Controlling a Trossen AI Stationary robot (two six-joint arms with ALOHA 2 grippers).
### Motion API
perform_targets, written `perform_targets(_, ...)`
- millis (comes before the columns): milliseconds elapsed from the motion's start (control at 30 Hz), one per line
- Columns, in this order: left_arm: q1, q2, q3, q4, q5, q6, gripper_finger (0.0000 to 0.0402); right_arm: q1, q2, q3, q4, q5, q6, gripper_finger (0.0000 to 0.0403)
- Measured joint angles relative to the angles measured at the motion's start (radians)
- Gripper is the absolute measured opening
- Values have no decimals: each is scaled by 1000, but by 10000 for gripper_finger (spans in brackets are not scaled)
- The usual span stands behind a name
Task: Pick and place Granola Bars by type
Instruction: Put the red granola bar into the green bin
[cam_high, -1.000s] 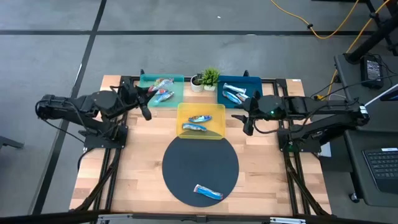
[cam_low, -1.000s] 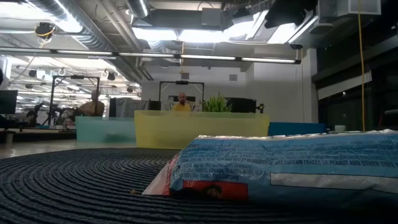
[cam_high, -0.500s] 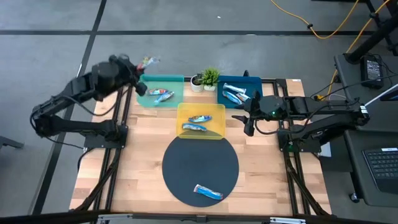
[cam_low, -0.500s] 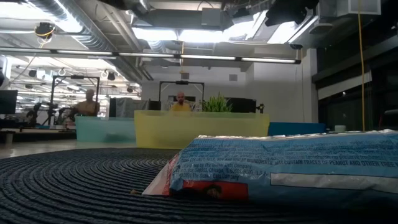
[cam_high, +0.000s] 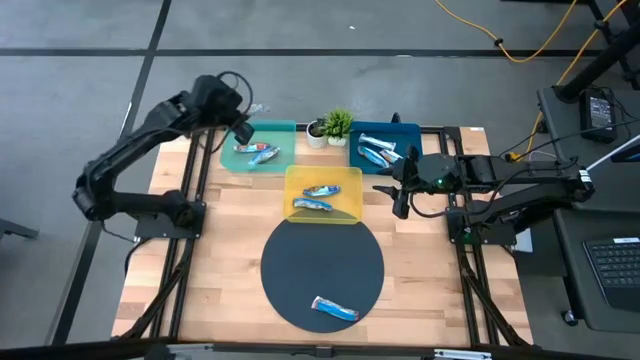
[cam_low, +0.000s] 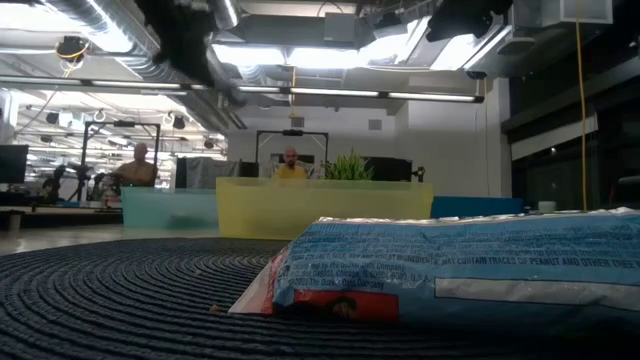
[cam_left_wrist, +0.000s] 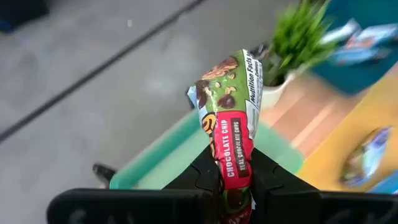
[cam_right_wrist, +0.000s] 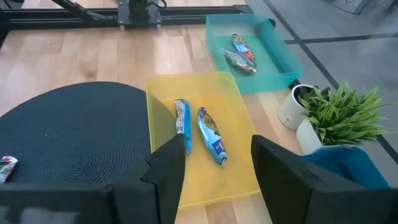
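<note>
Lowest in the overhead frame, we see one granola bar (cam_high: 334, 309) lying alone on the round dark mat (cam_high: 300, 250). Above it, at centre, the yellow tray (cam_high: 351, 180) holds two bars. To its right, the right gripper (cam_high: 392, 191) hangs over the wooden table (cam_high: 230, 240), fingers parted and empty. Toward the top, the green tray (cam_high: 285, 130) at left holds two bars, the blue tray (cam_high: 405, 132) at right holds more, and a small potted plant (cam_high: 338, 124) stands between them. Upper left, the left gripper (cam_high: 243, 117), raised above the green tray's far edge, is clamped on a chocolate chip bar (cam_left_wrist: 231, 118).
</note>
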Motion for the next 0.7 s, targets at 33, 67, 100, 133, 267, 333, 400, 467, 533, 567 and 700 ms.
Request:
perform_targets(33,11,16,-16,6,2,8,27,0,0,0,0,0,0,185)
perform_targets(67,21,33,-31,10,2,12,27,0,0,0,-1,-1,1,185)
perform_targets(100,31,52,-44,12,2,13,27,0,0,0,-2,-4,5,185)
perform_targets(133,39,69,-56,16,4,13,28,0,0,0,-5,-9,15,185)
perform_targets(267,75,125,-103,61,27,13,29,0,0,0,-30,-18,26,185)
perform_targets(333,92,157,-121,83,48,13,30,0,0,0,-42,-19,30,185)
perform_targets(400,102,186,-143,111,63,13,30,0,0,0,-54,-19,37,185)
perform_targets(467,110,216,-167,142,86,13,30,0,0,0,-59,-19,42,185)
perform_targets(533,116,253,-187,155,106,13,30,0,0,0,-66,-19,43,185)
perform_targets(567,118,272,-194,161,113,13,30,0,0,0,-71,-19,43,185)
perform_targets(700,118,343,-225,186,115,13,31,0,0,0,-82,-19,43,185)
